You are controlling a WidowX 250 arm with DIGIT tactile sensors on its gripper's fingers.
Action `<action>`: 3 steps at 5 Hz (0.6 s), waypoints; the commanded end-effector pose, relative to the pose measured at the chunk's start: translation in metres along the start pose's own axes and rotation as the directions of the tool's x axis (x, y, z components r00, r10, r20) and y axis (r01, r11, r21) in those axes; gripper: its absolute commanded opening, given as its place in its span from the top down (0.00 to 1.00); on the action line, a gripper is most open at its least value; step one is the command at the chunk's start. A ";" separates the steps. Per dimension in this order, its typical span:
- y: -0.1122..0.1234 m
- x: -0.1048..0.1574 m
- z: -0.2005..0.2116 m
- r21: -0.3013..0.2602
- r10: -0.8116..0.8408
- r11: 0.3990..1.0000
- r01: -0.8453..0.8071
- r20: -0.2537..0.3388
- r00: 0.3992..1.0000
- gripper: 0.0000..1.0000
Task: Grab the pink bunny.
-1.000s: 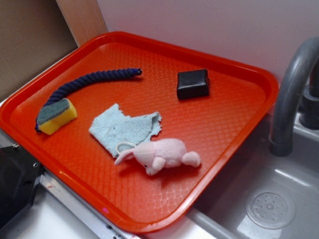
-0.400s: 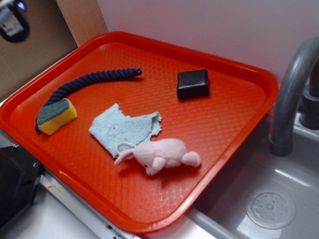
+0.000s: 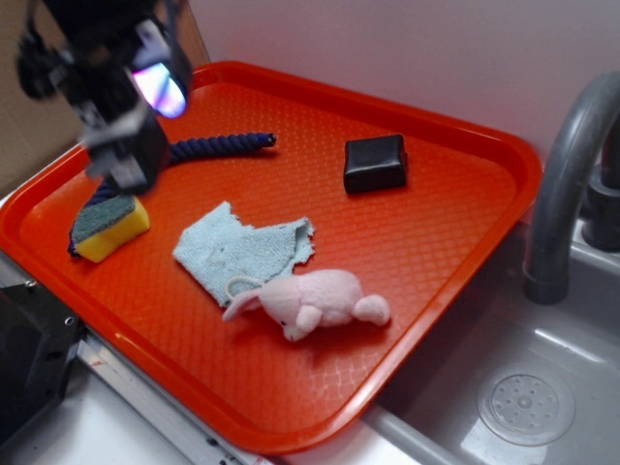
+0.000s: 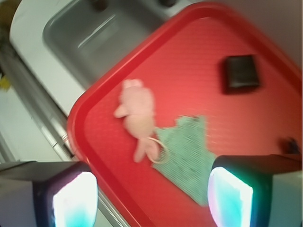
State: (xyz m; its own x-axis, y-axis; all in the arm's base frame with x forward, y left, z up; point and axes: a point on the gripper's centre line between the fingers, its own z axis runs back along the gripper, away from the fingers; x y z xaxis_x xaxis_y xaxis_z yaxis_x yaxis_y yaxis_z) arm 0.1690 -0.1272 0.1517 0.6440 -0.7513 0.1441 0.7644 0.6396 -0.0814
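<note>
The pink bunny (image 3: 315, 301) lies on its side near the front edge of the orange tray (image 3: 417, 242), just beside the light blue cloth (image 3: 240, 249). In the wrist view the pink bunny (image 4: 136, 113) shows well ahead of the fingers, next to the cloth (image 4: 189, 156). My gripper (image 3: 126, 145) hangs blurred over the tray's left end, above the sponge, far left of the bunny. Its jaws stand wide apart with nothing between them (image 4: 151, 201).
A yellow sponge with a green top (image 3: 108, 227) and a dark blue rope (image 3: 208, 147) lie at the tray's left. A black block (image 3: 375, 162) sits at the back. A grey sink (image 3: 528, 387) with a curved faucet (image 3: 567, 165) lies to the right.
The gripper has come down from the upper left corner into view over the tray's left end. Nothing on the tray has moved.
</note>
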 end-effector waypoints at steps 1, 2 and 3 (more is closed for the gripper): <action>-0.008 0.011 -0.044 -0.017 0.006 1.000 -0.007 -0.079 0.997 0.00; -0.008 0.017 -0.069 -0.002 -0.009 1.000 0.008 -0.154 0.988 0.00; -0.015 0.023 -0.087 -0.019 -0.044 0.999 0.042 -0.192 0.980 0.00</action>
State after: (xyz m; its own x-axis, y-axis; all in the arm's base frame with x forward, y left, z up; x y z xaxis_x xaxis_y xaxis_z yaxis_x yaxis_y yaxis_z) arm 0.1792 -0.1596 0.0607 0.6111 -0.7862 -0.0916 0.7795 0.6179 -0.1033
